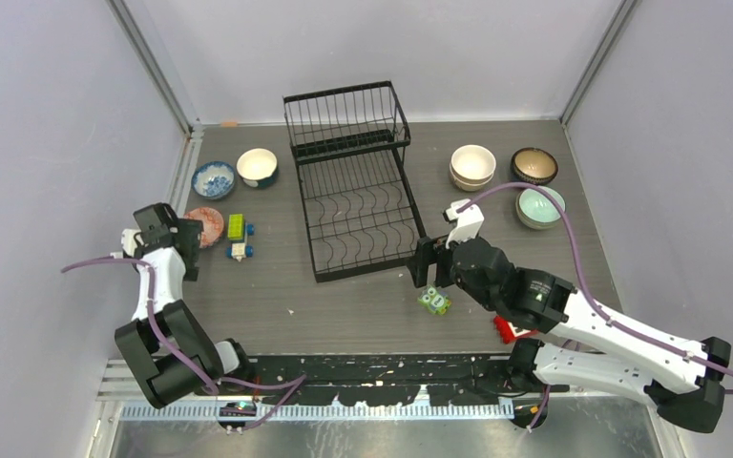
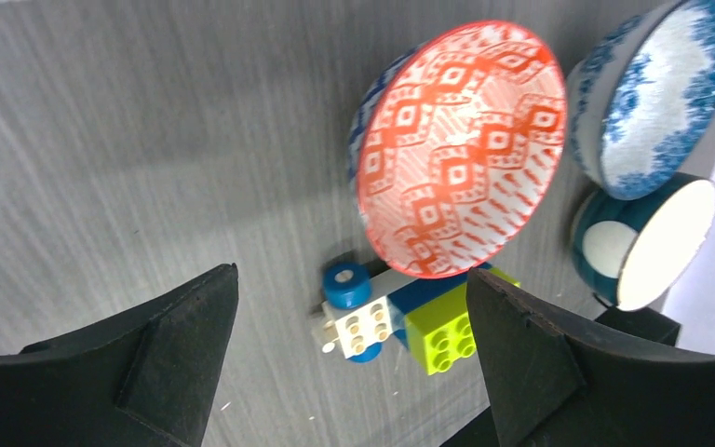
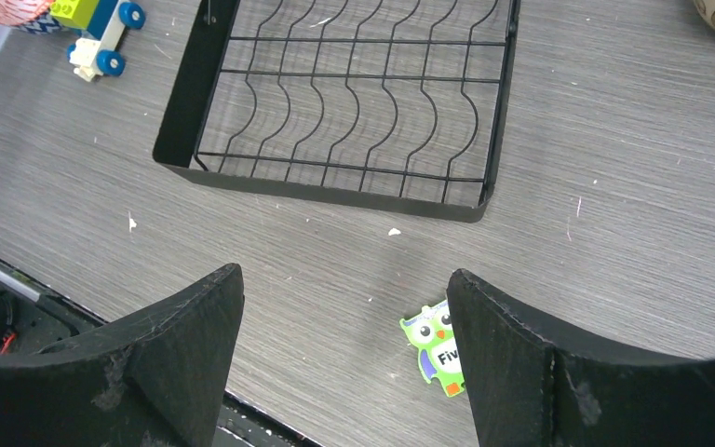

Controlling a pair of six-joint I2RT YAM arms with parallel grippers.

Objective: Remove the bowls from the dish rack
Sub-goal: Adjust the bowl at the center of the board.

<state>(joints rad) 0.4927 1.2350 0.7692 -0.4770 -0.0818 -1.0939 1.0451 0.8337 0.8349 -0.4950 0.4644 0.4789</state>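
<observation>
Holds nothing in the left end effector (image 2: 351, 279), spread wide beside the red patterned bowl (image 2: 461, 149), just to its right on the counter (image 1: 363, 305). Shows the right end effector (image 3: 344, 275) released too, facing the bare dish rack (image 3: 317, 186) just beyond.

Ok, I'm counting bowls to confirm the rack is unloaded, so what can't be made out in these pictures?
Top view: the stacked cream bowls are too small to count surely.
Top view: a red thing lies mostly under the right arm; unidentifiable.
Right wrist view: the upper basket of the dish rack is cut off by the top edge.
Right wrist view: the owl card is partly behind a finger.
</observation>
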